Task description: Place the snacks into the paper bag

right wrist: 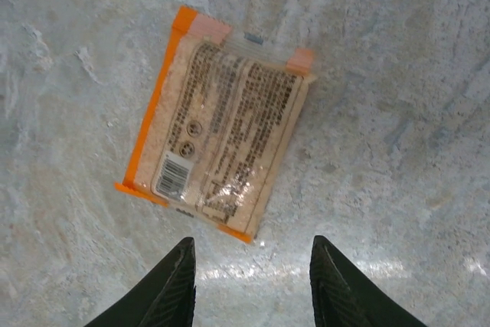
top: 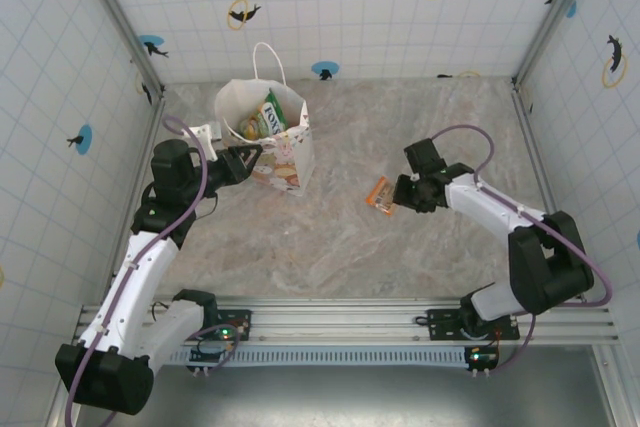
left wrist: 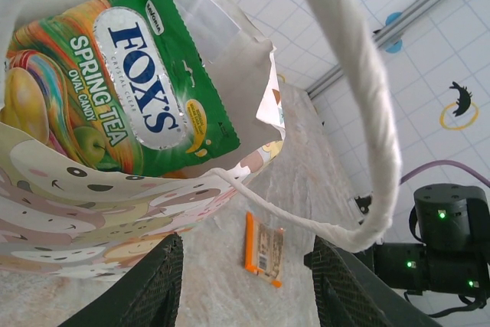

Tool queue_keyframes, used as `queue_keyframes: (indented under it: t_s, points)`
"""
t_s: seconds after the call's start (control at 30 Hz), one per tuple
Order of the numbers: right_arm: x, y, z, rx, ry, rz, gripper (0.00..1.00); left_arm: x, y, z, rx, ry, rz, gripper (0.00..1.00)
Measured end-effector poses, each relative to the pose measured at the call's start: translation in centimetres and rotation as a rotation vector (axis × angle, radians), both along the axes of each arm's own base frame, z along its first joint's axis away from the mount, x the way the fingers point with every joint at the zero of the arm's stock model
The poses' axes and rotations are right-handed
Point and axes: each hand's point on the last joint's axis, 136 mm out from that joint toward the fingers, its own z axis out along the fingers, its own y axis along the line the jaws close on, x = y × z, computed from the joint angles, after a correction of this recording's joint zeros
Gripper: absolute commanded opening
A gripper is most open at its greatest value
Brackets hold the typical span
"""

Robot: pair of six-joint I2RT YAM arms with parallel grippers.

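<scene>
Saw from overhead the paper bag [top: 291, 161] upright, orange packet [top: 380, 194] lying well to its right. Read the green Fox's packet [left wrist: 153, 89] inside the bag off the left wrist, left gripper [left wrist: 245, 243] half-spread, empty, just beside the bag. Caught right gripper [right wrist: 253, 241] half-spread, empty, right by that orange packet.

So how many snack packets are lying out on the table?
1: the orange-edged packet, flat on the table by the right claw. Others could be hidden behind the paper bag.
</scene>
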Motion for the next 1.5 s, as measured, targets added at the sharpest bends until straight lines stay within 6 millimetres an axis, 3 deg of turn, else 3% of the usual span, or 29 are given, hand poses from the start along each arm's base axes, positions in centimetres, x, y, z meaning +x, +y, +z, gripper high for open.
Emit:
queue_keyframes:
  t_s: [0.33, 0.7, 0.93, 1.23, 1.5]
  points:
    - [1.6, 0.8, -1.9, 0.058, 0.018, -0.002, 0.39, 0.0, 0.0, 0.0, 0.0, 0.0, 0.0, 0.47]
    - [2.7, 0.2, -3.5, 0.064, 0.031, -0.028, 0.37, 0.0, 0.0, -0.1, 0.001, 0.004, 0.0, 0.47]
    - [2.9, 0.1, -5.0, 0.065, 0.054, -0.028, 0.31, 0.0, 0.0, -0.2, 0.002, 0.008, 0.0, 0.47]
    - [3.8, 0.8, -4.9, 0.103, 0.028, -0.01, 0.04, 0.0, 0.1, -0.2, 0.004, 0.008, 0.004, 0.46]
    - [3.8, 0.8, -4.3, 0.105, 0.012, -0.009, 0.0, 0.1, 0.1, -0.2, 0.008, 0.006, 0.009, 0.46]
